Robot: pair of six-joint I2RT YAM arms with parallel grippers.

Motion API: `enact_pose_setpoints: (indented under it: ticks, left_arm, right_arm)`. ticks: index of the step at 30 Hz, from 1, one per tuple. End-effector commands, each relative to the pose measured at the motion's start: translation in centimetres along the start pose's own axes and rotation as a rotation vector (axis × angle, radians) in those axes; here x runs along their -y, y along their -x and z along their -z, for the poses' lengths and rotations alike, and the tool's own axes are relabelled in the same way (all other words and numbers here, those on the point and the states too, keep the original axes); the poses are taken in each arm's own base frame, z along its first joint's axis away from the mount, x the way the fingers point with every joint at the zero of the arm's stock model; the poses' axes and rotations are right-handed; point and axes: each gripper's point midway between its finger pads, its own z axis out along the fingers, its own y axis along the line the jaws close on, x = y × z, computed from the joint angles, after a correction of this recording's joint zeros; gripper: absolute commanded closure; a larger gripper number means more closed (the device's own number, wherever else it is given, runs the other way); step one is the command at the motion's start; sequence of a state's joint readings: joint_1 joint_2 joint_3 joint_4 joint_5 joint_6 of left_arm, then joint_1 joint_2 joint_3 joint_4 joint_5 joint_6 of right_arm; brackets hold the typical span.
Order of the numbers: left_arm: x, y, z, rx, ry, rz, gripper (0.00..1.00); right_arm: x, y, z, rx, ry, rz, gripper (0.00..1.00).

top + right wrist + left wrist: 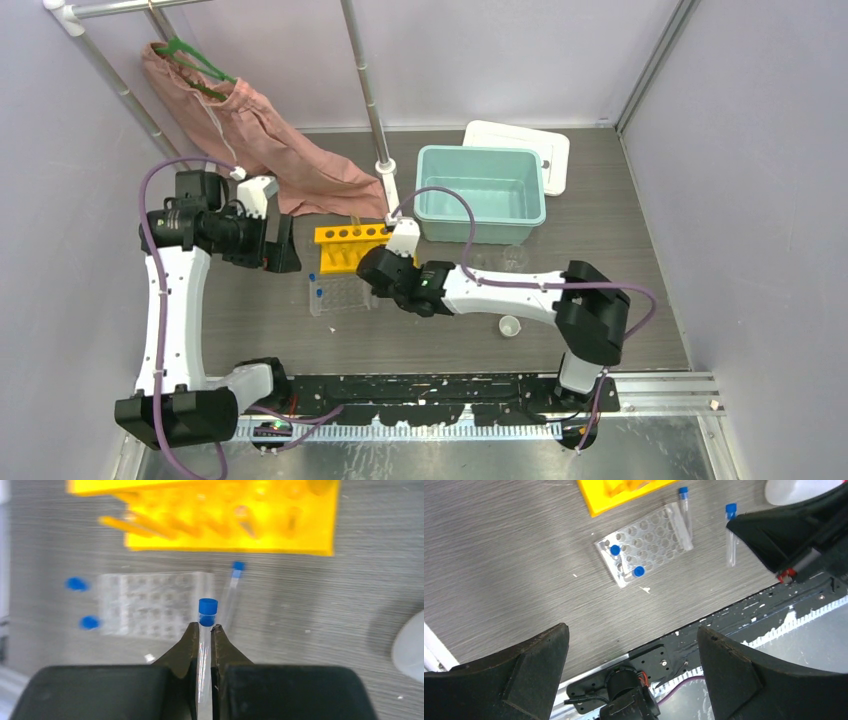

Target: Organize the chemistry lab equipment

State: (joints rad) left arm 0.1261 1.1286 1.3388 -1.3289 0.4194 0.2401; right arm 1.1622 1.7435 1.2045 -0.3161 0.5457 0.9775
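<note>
Tabletop [320, 600]; blue-capped tube [205, 641] inside right tool [202, 627]

Plenty of bare table [250, 320] left of and in front of the well tray [340, 296], so that's the easy way in. Behind it things get tight: the yellow rack [345, 238] sits just behind, then the pole base [387, 178] and teal bin [480, 190]. 1 loose tube [232, 592] lies right alongside the tray's right edge. The right arm [500, 290] stretches across in front of the bin, with the tiny cup [510, 326] near it.
</note>
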Motion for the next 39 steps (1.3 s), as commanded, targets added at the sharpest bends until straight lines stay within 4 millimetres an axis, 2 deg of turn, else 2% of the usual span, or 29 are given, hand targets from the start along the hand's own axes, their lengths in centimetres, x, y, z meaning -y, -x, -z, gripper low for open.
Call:
enact_pose_setpoints:
  ticks: [1,5,8,12,15,18,23,26,32,34,36,39]
  left_arm:
    - [2.7,1.2,1.8,0.112,-0.096,-0.051,0.02]
    - [4.3,1.2,2.5,0.138,-0.164,-0.074,0.05]
    - [5.0,1.2,2.7,0.149,-0.201,-0.075,0.09]
    - [5.8,1.2,2.7,0.150,-0.250,-0.057,0.19]
    - [5.9,1.5,2.6,0.153,-0.261,-0.029,0.27]
    - [6.2,1.7,2.6,0.159,-0.274,-0.011,0.31]
    - [6.5,1.8,2.5,0.160,-0.294,-0.001,0.36]
    - [6.1,1.6,2.2,0.145,-0.281,0.001,0.44]
    - [5.7,1.3,1.9,0.132,-0.268,-0.004,0.75]
    - [5.8,1.6,1.9,0.142,-0.269,-0.006,0.85]
    - [5.8,1.8,1.9,0.152,-0.271,-0.012,0.90]
    - [5.9,1.8,2.1,0.153,-0.278,-0.025,0.94]
  right_arm:
    - [-6.5,6.4,5.2,0.145,0.214,-0.051,0.99]
    - [-10.5,9.8,7.7,0.201,0.350,-0.088,0.99]
    - [-13.2,11.6,8.9,0.221,0.429,-0.103,0.99]
    - [-16.5,12.3,9.8,0.198,0.529,-0.133,0.99]
    - [-18.3,12.8,10.3,0.187,0.583,-0.162,0.99]
    - [-19.9,13.0,11.1,0.192,0.627,-0.174,0.99]
    - [-21.4,12.8,11.6,0.189,0.654,-0.174,0.99]
    - [-21.6,12.6,11.6,0.191,0.663,-0.184,0.99]
    - [-21.3,12.8,11.5,0.209,0.641,-0.185,0.99]
    - [-21.3,12.8,11.4,0.207,0.635,-0.183,0.91]
    - [-21.5,12.6,11.5,0.196,0.642,-0.181,0.75]
    - [-21.6,12.2,11.3,0.119,0.648,-0.177,0.56]
